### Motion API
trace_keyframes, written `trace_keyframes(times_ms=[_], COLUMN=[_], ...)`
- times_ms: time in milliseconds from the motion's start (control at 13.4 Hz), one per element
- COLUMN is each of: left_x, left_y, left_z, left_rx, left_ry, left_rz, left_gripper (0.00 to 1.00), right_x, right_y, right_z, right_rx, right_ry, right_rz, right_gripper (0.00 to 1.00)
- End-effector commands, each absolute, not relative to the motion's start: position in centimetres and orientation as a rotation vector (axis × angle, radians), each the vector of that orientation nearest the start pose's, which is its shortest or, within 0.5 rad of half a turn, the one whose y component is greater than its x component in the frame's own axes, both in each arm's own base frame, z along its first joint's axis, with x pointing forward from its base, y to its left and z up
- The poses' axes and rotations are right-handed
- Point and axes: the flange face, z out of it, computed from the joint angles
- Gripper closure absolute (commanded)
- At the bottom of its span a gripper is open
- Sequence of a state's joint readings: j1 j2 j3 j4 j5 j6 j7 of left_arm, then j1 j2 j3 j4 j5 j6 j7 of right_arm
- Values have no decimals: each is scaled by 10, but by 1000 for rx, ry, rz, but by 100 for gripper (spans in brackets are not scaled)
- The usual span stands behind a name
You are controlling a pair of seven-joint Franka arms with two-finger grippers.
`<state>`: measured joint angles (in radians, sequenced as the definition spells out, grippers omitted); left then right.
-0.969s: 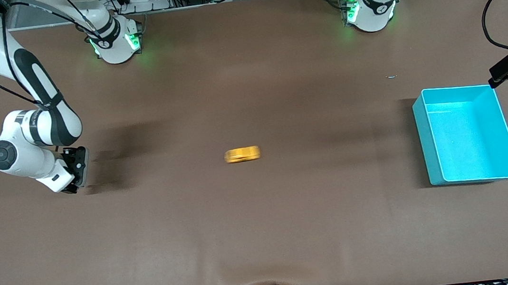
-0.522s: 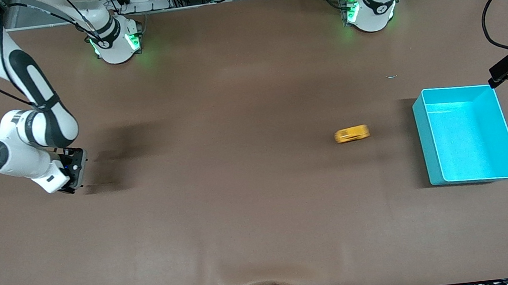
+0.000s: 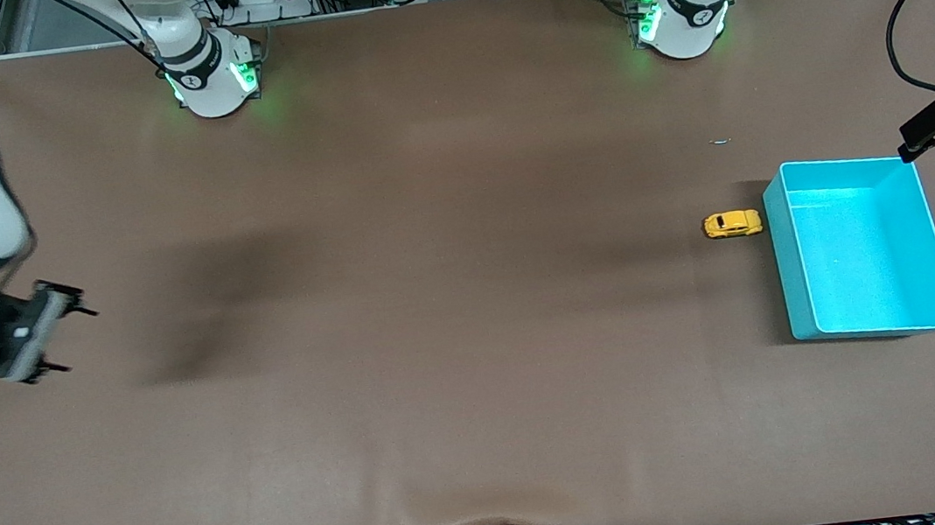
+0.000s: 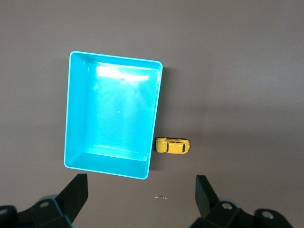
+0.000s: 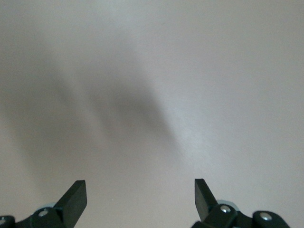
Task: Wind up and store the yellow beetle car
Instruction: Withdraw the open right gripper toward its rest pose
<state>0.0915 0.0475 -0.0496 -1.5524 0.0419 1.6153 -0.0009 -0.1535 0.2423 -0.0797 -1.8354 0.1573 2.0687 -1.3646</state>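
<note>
Yellow-orange and rounded, the yellow beetle car (image 3: 732, 223) is shown on the brown desk (image 3: 447, 388), standing on its small black wheels with dark windows visible — it rests against, or just beside, the outer wall of the turquoise bin (image 3: 789, 279) on the side toward the right arm's end, not inside it. The car appears sharp and is judged to be at rest. The winding step is judged complete; the storing step is in hand.

The left hand (image 4: 142, 199) is held high over the bin and car, fingers spread wide and empty, as seen in the left wrist view. The right hand (image 3: 57, 329) is seen over bare desk at the right arm's end, fingers likewise released and empty; that arm is moving.

The next move calls for the left hand to be lowered over the car, closed across its narrow body, then lifted over the bin wall — the closeness of the wall leaves little room for a finger.
</note>
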Motion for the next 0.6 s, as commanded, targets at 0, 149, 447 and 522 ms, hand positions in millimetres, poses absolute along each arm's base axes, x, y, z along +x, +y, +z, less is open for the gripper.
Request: trace_keyframes(times_ms=[0,149,447,522], left_x=[572,574,600,608], left_y=[29,27,17,10], left_z=[614,611,577,563], left_rx=[-3111,-3117,-3125,-3129], left_ry=[-49,-49,-23,-21], left_rz=[-32,-30,-29,-17], left_gripper=[0,0,0,0], right_x=[609,611,602,601], right_y=[-124,-97,-93,-93], right_z=[471,514,539,545], right_rx=[-2733,-2841,-2980,-2992], right_ry=[-1262,-1087,-653,-606], right_rz=[-57,108,134,126], right_gripper=[0,0,0,0])
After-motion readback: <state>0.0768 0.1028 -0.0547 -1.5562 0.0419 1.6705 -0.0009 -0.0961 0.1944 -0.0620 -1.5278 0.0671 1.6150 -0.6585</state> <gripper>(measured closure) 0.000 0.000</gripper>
